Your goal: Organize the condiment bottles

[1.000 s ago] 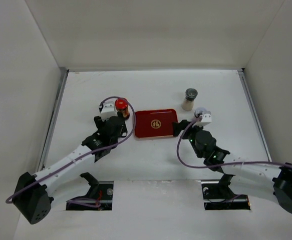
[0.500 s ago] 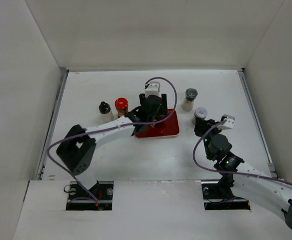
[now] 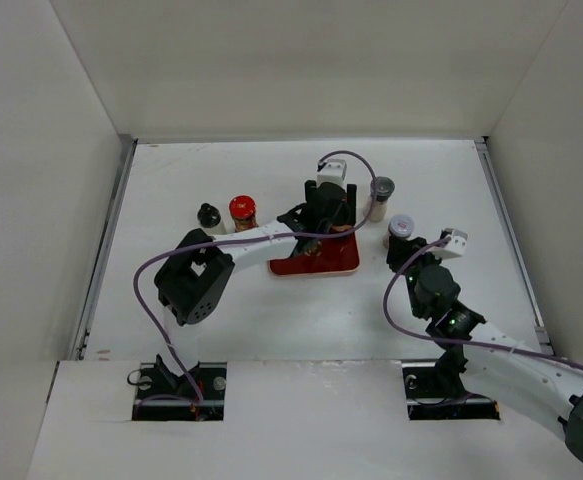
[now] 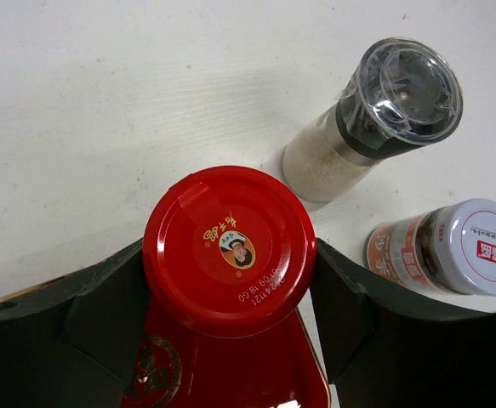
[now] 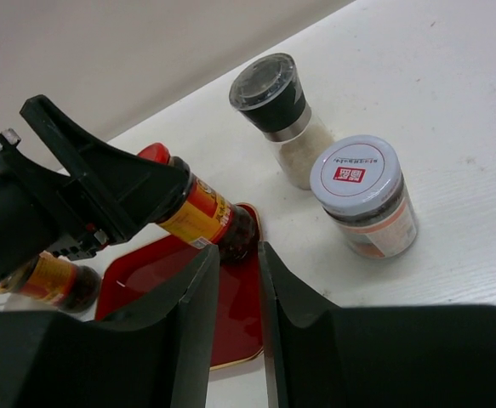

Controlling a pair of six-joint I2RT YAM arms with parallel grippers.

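Red-capped dark brown bottle (image 4: pixel 228 246) is clamped by left gripper (image 4: pixel 228 293) over flat red tray (image 3: pixel 339 262). Right gripper (image 5: pixel 238 265) is seen narrow, empty.

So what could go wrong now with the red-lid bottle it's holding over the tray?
The red-capped bottle looks tilted in the left end effector, its base near a corner of the red tray. Let go like that, it might tip over or land on the rim. Also, the grinder and white-lidded jar stand close by; the opening end effector could bump them.
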